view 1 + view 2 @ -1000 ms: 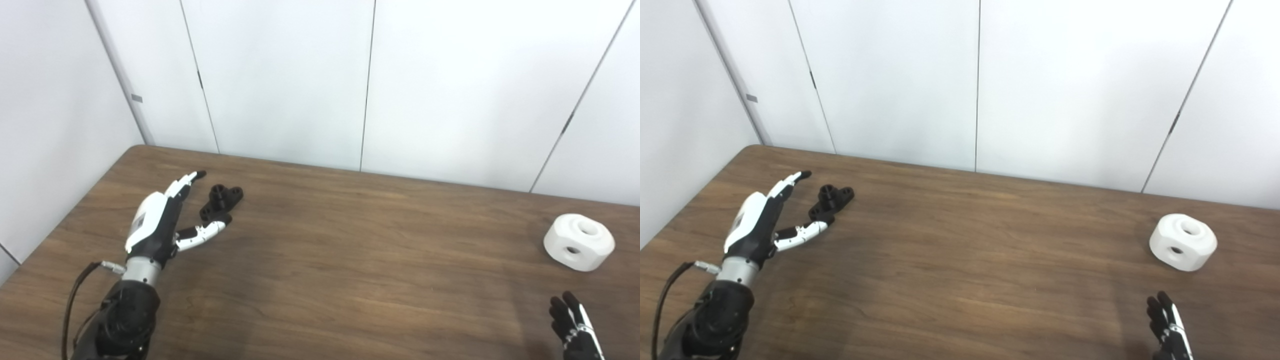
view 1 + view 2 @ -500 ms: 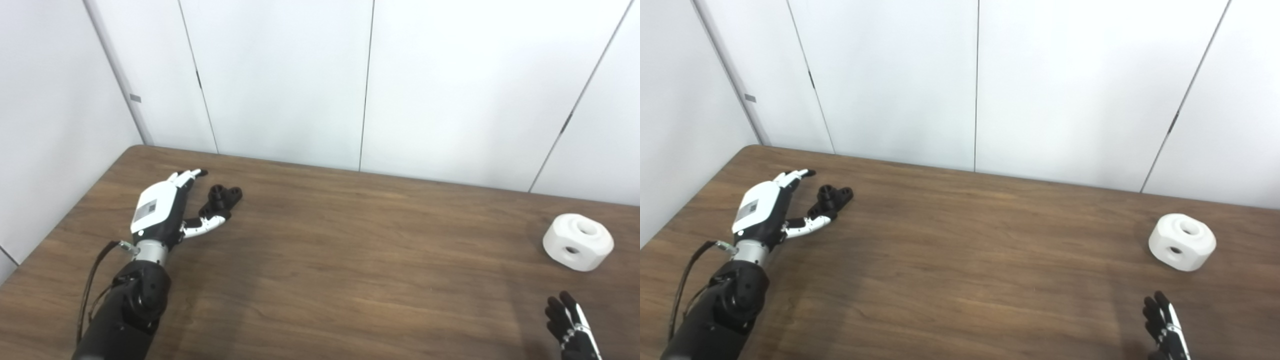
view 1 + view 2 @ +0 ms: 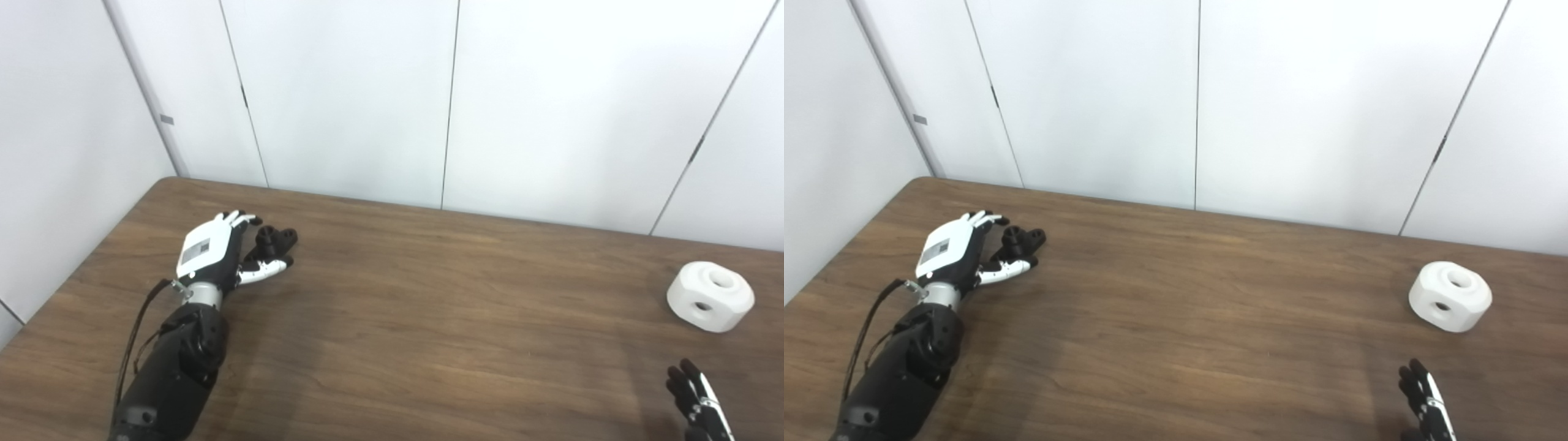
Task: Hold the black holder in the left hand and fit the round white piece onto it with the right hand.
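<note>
A small black holder (image 3: 274,240) lies on the brown table (image 3: 429,318) at the far left. My left hand (image 3: 211,254) lies beside it, open, with the fingers stretched over its left side and the thumb under its near end; no grasp is closed on it. The round white piece (image 3: 710,296), with a hole on top and one in its side, rests on the table at the far right. My right hand (image 3: 695,401) shows only its dark fingertips at the bottom right edge, well short of the white piece, fingers apart.
White wall panels (image 3: 453,104) rise just behind the table's far edge. The table's left edge (image 3: 92,257) runs close to my left arm (image 3: 171,367). Bare wood spans the stretch between the two parts.
My left hand has moved forward and to the right, closing in around the black holder, with its back turned upward. The right hand has stayed low at the edge.
</note>
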Controlling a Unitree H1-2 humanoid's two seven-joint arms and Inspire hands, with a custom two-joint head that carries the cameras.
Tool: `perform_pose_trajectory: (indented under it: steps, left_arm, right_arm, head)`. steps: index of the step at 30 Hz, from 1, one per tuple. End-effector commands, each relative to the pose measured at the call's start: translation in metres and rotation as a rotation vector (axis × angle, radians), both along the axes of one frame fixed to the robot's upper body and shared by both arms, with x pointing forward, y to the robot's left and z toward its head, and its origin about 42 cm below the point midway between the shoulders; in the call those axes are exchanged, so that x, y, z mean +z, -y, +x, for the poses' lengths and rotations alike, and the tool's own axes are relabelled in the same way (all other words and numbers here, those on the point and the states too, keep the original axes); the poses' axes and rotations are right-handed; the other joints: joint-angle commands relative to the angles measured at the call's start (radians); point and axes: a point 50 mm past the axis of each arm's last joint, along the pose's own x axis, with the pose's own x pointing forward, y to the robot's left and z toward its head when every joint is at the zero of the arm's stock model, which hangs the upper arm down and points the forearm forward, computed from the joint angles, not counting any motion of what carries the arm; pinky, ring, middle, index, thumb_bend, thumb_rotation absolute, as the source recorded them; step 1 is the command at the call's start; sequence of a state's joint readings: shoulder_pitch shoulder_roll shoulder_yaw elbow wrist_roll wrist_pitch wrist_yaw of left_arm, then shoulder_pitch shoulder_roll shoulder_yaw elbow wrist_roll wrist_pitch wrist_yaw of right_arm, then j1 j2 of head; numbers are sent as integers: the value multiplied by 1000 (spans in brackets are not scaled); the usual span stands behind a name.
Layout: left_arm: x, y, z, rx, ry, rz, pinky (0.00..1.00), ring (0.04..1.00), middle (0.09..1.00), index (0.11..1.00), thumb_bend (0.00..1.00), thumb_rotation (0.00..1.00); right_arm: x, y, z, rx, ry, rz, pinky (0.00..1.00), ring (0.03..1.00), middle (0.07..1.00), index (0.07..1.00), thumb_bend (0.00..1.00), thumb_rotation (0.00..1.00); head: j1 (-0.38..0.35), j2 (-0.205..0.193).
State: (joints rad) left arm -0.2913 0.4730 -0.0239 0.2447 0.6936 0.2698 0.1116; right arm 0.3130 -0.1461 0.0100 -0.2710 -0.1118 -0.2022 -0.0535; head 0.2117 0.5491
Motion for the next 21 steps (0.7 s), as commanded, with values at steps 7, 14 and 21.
perform_pose_trajectory:
  steps: [7,14,21]
  left_arm:
    - [18,-7,19,45,50,49,981,1000,944,813,794,483]
    - [16,-5,23,94,38,27,1000,999,943,807,799,457]
    - [16,2,24,103,34,17,978,981,928,786,800,415]
  right_arm:
    - [-9,-6,-4,-5,-14,44,963,932,932,947,561,1000]
    - [-8,-5,-2,-2,-8,57,964,931,932,947,545,1000]
    - [-7,-4,-2,-5,-5,49,951,928,922,937,514,1000]
  head:
    - [2,-4]
    - [2,1]
    - [0,9]
